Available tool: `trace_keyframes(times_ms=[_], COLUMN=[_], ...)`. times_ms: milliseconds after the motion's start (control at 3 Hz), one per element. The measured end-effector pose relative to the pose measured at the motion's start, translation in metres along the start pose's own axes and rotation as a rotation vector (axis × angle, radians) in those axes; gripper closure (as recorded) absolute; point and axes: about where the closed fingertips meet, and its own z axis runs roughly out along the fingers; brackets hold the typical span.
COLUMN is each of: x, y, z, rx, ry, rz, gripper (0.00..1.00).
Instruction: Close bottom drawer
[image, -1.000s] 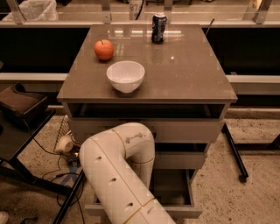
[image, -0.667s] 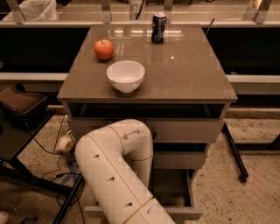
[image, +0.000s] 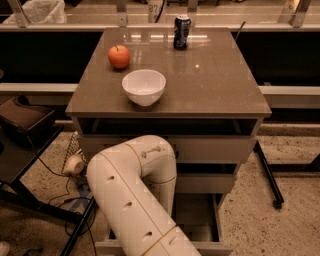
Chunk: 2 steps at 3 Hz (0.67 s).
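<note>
Grey-brown cabinet top (image: 215, 85), glossy. Cream arm (image: 130, 195) bends in front of the drawer stack, with its elbow across the upper fronts and its forearm running off the bottom edge of view. Bottom drawer (image: 197, 220) stands pulled out toward the camera, long axis left to right, its left part covered by the arm. Speckled floor (image: 280, 225) lies right of it, cables (image: 65, 200) left. Gripper is hidden behind the arm low at the drawers; cannot tell its grip. White bowl (image: 143, 86) sits toward the front-left corner, apple (image: 119, 56) behind it, can (image: 182, 24) at the back edge.
</note>
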Motion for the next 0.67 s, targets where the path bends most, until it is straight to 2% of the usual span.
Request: trace_keyframes(times_ms=[333,667], x=[-0.001,0.006], y=[0.009,0.04], z=[0.002,0.001], rx=[-0.056,-0.176], ry=[-0.021,-0.045], rz=[-0.012,0.006], gripper=[1.0,1.0])
